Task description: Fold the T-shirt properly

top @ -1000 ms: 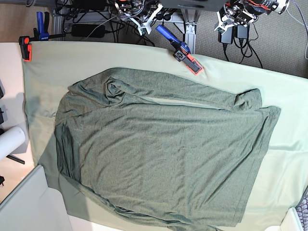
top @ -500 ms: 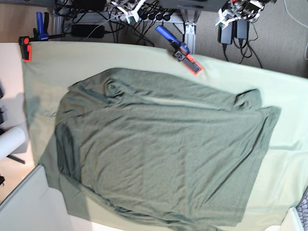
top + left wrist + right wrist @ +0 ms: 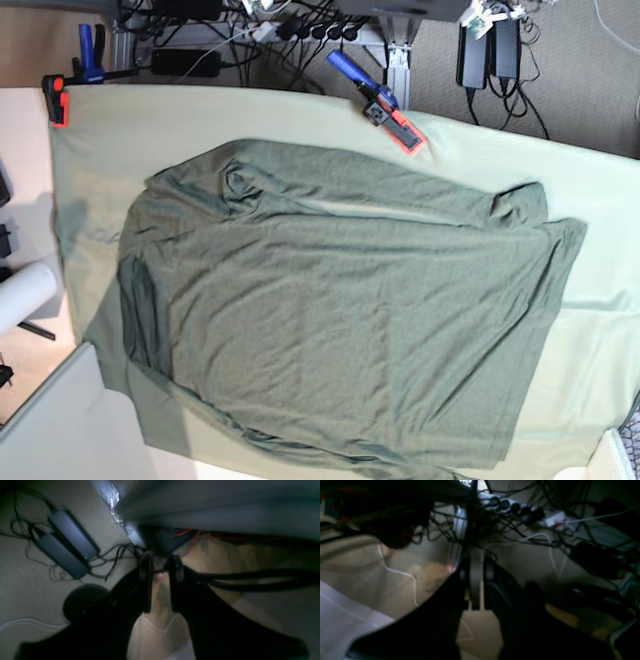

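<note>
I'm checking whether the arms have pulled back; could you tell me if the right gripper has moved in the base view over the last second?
Yes. It has withdrawn up past the top edge, away from the blue clamp, which stayed on the table edge.

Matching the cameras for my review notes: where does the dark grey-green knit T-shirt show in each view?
Base: the dark grey-green knit T-shirt lies spread flat across the pale mint table cloth.
Left wrist: not in it.
Right wrist: not in it.
Shared landmark: the two dark power bricks on the carpet also show in the left wrist view.
</note>
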Tool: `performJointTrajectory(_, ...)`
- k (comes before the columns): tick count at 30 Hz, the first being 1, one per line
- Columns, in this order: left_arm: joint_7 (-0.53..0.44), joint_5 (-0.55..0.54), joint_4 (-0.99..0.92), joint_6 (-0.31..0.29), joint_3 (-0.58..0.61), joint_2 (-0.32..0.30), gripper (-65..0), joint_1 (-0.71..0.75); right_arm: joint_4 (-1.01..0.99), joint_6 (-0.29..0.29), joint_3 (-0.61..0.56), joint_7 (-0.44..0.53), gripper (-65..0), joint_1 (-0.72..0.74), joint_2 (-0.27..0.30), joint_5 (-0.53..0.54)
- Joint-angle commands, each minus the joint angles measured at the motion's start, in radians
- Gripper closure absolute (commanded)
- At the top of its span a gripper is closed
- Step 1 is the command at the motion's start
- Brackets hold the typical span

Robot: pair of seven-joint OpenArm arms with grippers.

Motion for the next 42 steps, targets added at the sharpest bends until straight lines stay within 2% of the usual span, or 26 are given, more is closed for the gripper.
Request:
performJointTrajectory(1, -0.01, -0.009, 0.054, -0.009, -0.011, 0.001, -11.6, 0.04, 0.045, 0.008, 0.002, 0.014, -2.1, -0.041, 0.02, 0.006)
performJointTrajectory(6, -0.007, -0.029, 0.269, -0.02, -0.069, 0.001, -11.7, 0.163, 0.26, 0.008, 0.002, 0.014, -2.1, -0.183, 0.077, 0.006)
performJointTrajectory(10, 0.0, -0.029, 0.413, -0.132, -0.109, 0.001, -11.7, 0.227, 0.438, 0.008, 0.002, 0.014, -2.2, -0.288, 0.13, 0.006)
performJointTrajectory(12, 0.001, -0.029, 0.47, -0.159, -0.119, 0.0, -11.9, 0.25, 0.523, 0.008, 0.002, 0.014, -2.2, -0.335, 0.153, 0.006)
performJointTrajectory(17, 0.044, -0.034, 0.576, -0.166, -0.121, -0.002, -11.9, 0.288, 0.718, 0.008, 0.008, 0.01, -2.2, -0.421, 0.192, 0.006)
performJointTrajectory(20, 0.114, -0.053, 0.625, -0.166, -0.126, -0.002, -12.3, 0.299, 0.811, 0.008, 0.017, -0.002, -2.2, -0.449, 0.206, 0.03)
performJointTrajectory(22, 0.161, -0.112, 0.658, -0.166, -0.136, -0.002, -14.8, 0.306, 0.863, 0.008, 0.031, -0.029, -5.2, -0.461, 0.213, 0.064)
performJointTrajectory(24, 0.199, -0.165, 0.698, -0.167, -0.15, -0.002, -21.5, 0.309, 0.908, 0.008, 0.048, -0.058, -11.4, -0.462, 0.219, 0.109)
performJointTrajectory(27, 0.241, -0.189, 0.753, -0.168, -0.176, -0.005, -30.3, 0.309, 0.97, 0.008, 0.09, -0.08, -20.4, -0.462, 0.218, 0.188)
performJointTrajectory(33, 0.243, -0.251, 0.872, -0.166, -0.285, -0.025, -30.7, 0.301, 1.057, 0.008, 0.219, -0.087, -24.7, -0.417, 0.217, 0.317)
performJointTrajectory(36, 0.243, -0.332, 0.882, -0.166, -0.36, -0.048, -30.7, 0.269, 1.056, 0.007, 0.294, -0.18, -32.6, -0.349, 0.215, 0.454)
performJointTrajectory(38, 0.243, -0.344, 0.879, -0.164, -0.4, -0.066, -30.7, 0.235, 1.05, 0.007, 0.334, -0.252, -37.8, -0.296, 0.215, 0.507)
performJointTrajectory(42, 0.243, -0.384, 0.877, -0.131, -0.455, -0.116, -30.7, 0.154, 1.03, 0.006, 0.391, -0.283, -38.6, -0.213, 0.214, 0.529)
